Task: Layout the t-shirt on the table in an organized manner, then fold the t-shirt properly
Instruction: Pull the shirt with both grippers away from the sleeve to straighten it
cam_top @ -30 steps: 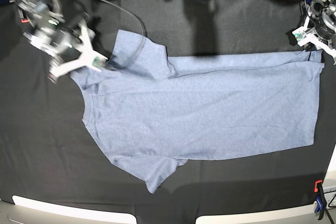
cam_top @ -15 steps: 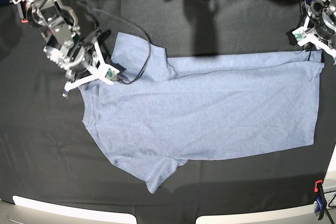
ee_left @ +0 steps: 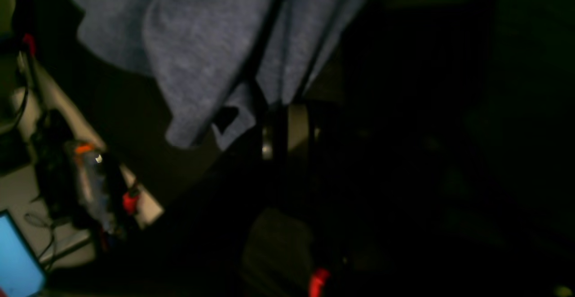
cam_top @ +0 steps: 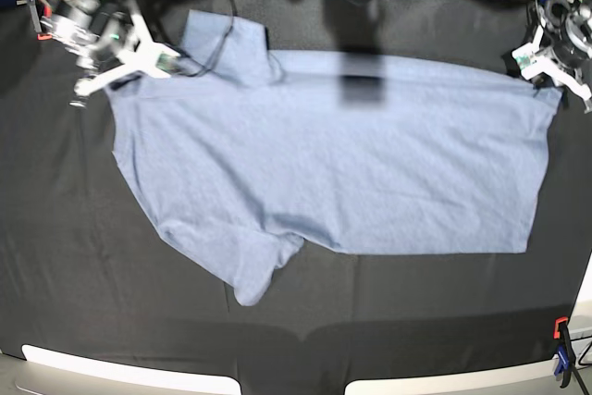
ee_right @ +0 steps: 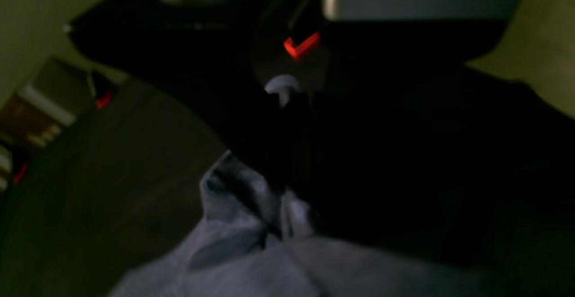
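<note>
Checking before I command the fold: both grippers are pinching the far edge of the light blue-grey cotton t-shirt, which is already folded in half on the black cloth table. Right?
Not quite. The light blue-grey cotton t-shirt is not folded; the base view shows it spread in a single layer on the black cloth table. The left gripper and right gripper do appear to pinch its far edge.

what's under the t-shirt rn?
Black table cloth shows all around the t-shirt, so it likely continues beneath. Nothing bulges through the fabric, but anything flat under it would be hidden.
</note>
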Robot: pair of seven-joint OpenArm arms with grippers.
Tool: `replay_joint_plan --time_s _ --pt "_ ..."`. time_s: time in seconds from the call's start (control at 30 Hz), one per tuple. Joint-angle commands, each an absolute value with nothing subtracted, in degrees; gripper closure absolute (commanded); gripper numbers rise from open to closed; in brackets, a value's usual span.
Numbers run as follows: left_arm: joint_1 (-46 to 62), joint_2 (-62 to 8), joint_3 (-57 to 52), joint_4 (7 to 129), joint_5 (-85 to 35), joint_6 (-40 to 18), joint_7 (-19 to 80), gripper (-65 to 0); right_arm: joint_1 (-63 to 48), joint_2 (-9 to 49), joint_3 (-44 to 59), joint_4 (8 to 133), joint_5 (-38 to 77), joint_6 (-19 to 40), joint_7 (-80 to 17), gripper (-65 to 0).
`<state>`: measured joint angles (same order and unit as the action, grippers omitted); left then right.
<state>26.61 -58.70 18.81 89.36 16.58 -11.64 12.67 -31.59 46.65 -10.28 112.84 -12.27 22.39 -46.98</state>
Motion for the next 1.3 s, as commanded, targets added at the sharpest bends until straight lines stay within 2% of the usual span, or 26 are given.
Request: replay_joint_plan --time_s 0.0,0.23,0.6,0.67,0.73,0.87,1.07,1.27 --pt "28.95 -60.53 18.81 89.84 16.40 -13.26 15.27 0.0 -33.39 48.10 -7.84 114.08 -13.15 21.41 -49.39 0.0" --pt "36.45 -63.53 18.79 95.83 16.45 -13.26 19.20 0.0 -40.03 48.07 -4.03 116.09 -11.75 21.56 -49.04 0.0" --pt "41.93 -64.82 18.81 97.41 21.41 -13.28 21.93 0.0 -40.82 48.10 -4.03 116.14 -11.55 22.87 -48.93 0.0" --pt "41.93 -64.82 18.81 97.89 21.39 -13.30 23.86 0.0 -40.82 48.12 -4.03 116.44 -11.55 23.57 -48.95 -4.8" --pt "41.93 -64.82 18.81 98.76 21.34 -13.80 25.50 -3.4 -40.82 48.12 -4.03 117.12 -11.55 23.53 -48.95 -10.4" --pt "41.93 -65.49 18.81 101.97 17.50 -18.20 29.19 -10.7 -40.82 48.16 -4.01 119.09 -9.91 23.55 -49.06 -11.3" --pt "41.91 -69.01 18.57 107.70 13.32 -19.75 33.74 -11.7 -40.80 48.23 -2.70 120.81 -5.98 22.98 -48.84 -11.3" --pt "41.91 -69.38 11.64 109.16 6.20 -21.28 33.87 -11.7 -40.82 47.97 6.39 120.81 4.73 23.73 -46.39 -11.3"
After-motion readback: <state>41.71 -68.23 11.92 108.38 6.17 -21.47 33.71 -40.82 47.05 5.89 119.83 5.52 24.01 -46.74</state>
